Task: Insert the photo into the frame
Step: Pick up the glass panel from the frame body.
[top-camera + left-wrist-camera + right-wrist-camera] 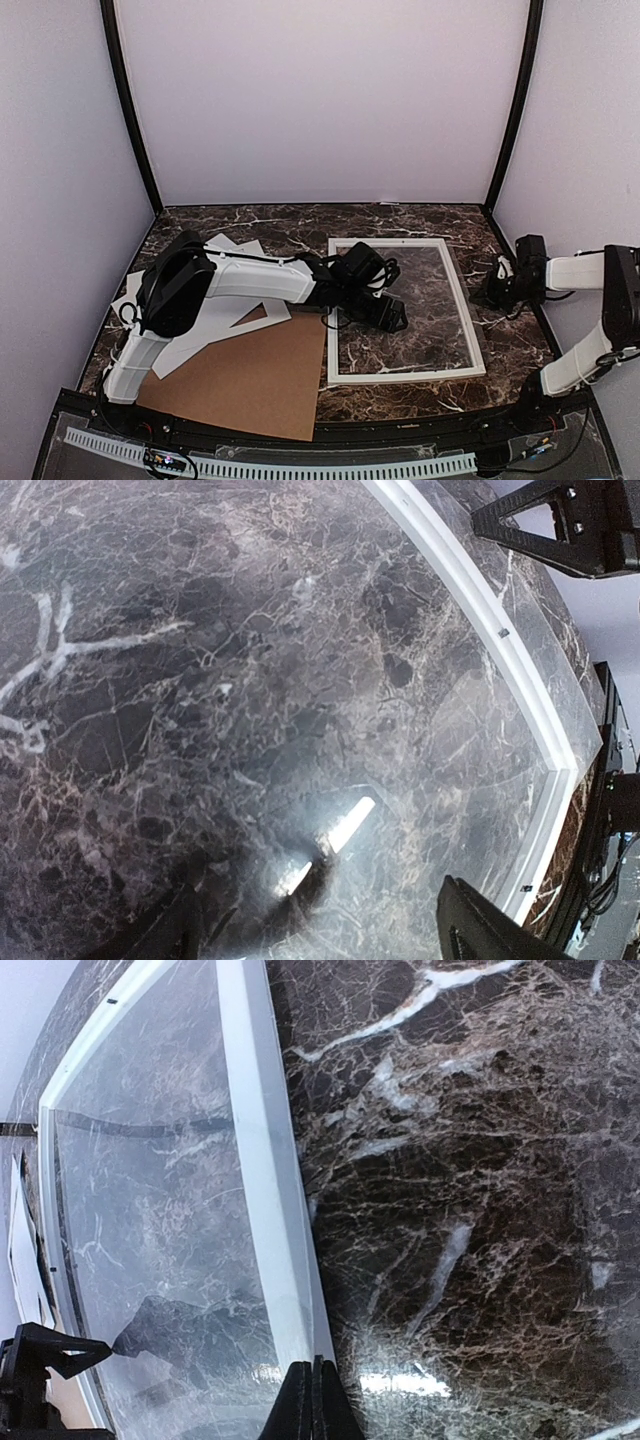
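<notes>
Left pincer [390, 316], jaws wide, above the frame [405, 376]'s see-through centre.

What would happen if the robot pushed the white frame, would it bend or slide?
The frame would probably slide flat rather than tip, since it lies low on the glossy table. It looks stiff, because its rails run straight. Its clear centre shows reflections, so it is likely smooth and perhaps fragile.

Nothing legible shows on the frame [405, 376], the brown cardboard sheet [250, 385] or the marble table [260, 222]. A small speckled part [165, 462] at the near edge may carry markings, too small to read.
</notes>
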Controlling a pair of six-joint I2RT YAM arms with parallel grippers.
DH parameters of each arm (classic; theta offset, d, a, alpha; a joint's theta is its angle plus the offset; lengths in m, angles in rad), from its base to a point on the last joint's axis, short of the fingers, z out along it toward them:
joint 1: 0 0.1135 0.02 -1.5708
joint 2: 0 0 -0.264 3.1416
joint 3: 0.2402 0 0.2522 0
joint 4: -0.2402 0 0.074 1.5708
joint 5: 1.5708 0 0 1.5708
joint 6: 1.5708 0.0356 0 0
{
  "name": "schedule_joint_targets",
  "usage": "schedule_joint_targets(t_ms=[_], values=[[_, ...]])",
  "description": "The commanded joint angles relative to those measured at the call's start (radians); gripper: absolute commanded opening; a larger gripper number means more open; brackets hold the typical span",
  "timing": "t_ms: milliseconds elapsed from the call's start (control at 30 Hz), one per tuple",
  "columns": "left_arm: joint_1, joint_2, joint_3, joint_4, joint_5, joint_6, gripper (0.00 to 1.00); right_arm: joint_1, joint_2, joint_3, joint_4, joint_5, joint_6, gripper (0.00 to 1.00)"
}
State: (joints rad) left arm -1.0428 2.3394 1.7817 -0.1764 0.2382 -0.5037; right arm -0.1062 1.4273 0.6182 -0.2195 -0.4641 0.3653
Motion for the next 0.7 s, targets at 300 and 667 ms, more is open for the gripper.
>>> schedule_joint_targets(t_ms=[300, 667], values=[[0.02, -0.107, 0.016, -0.093, -0.137, 0.065, 0.89, -0.029, -0.108, 0.046, -0.049, -0.088, 0.008, 0.0], [0.085, -0.181, -0.043, -0.138, -0.16, 0.067, 0.9, -0.029, -0.093, 0.052, -0.044, -0.218, 0.034, 0.0]])
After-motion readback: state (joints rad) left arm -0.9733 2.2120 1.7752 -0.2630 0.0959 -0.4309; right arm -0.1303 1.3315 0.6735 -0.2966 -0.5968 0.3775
